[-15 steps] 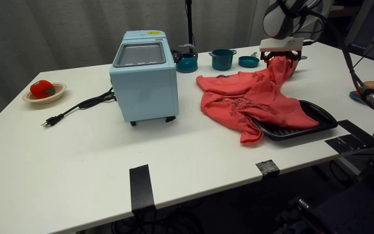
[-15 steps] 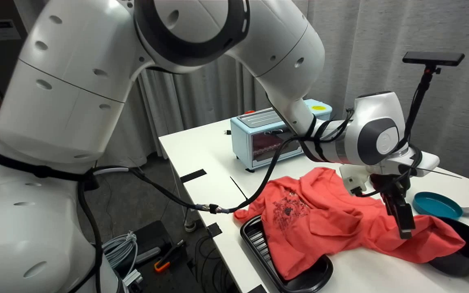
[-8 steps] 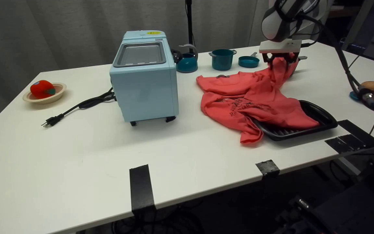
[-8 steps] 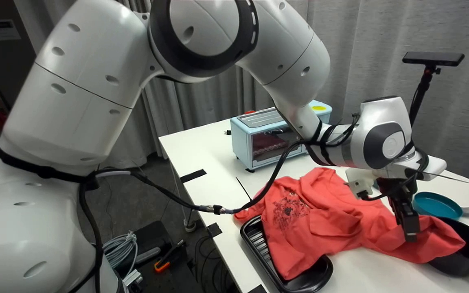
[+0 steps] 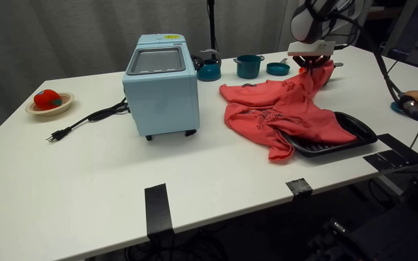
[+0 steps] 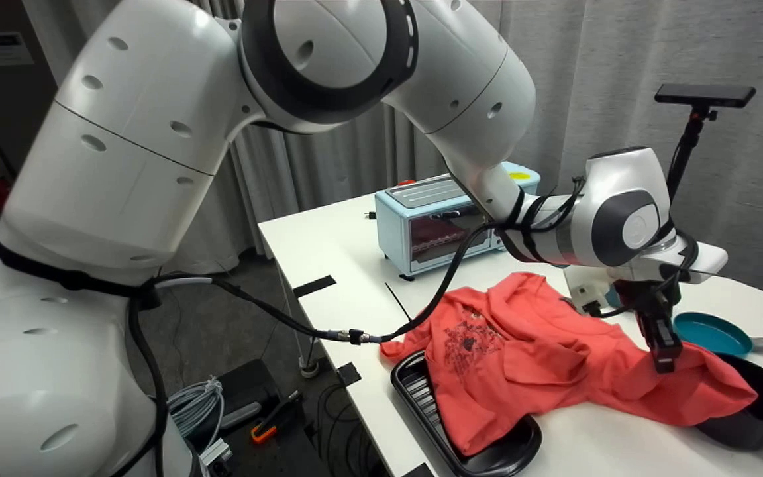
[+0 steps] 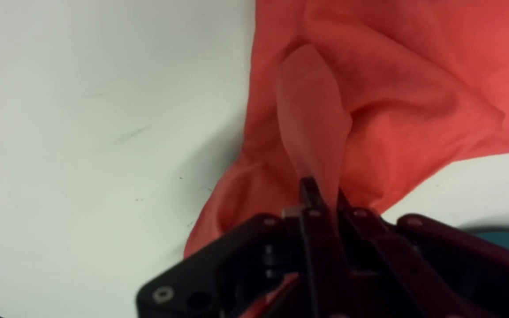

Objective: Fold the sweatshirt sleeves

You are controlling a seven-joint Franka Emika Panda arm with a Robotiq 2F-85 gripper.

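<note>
The coral-red sweatshirt (image 5: 267, 116) lies rumpled on the white table, its lettered chest partly over a black ridged tray (image 5: 357, 127). One sleeve (image 6: 706, 391) stretches away from the body, its end against a black pot (image 6: 762, 407). The other sleeve (image 5: 281, 150) hangs off the tray's near side onto the table. My gripper (image 7: 327, 194) is above the far sleeve, pointing down, with its fingers closed on a pinched fold of that fabric. In the wrist view the fold (image 7: 312, 110) stands up between the fingertips. In both exterior views the cuff of this sleeve is hard to make out.
A light-blue toaster oven (image 5: 162, 94) stands beyond the sweatshirt's collar side. Along the back are a teal kettle (image 5: 209, 70), a teal pot (image 5: 249, 67) and a teal pan (image 6: 712, 333). A toy burger (image 5: 417, 99) sits near the arm's cable. A tripod (image 6: 683, 152) rises behind.
The fingers have come together from wide apart, gathering sleeve fabric into a fold between them. The gripper first went down a little, then rose slightly. The rest of the sweatshirt looks unmoved.
</note>
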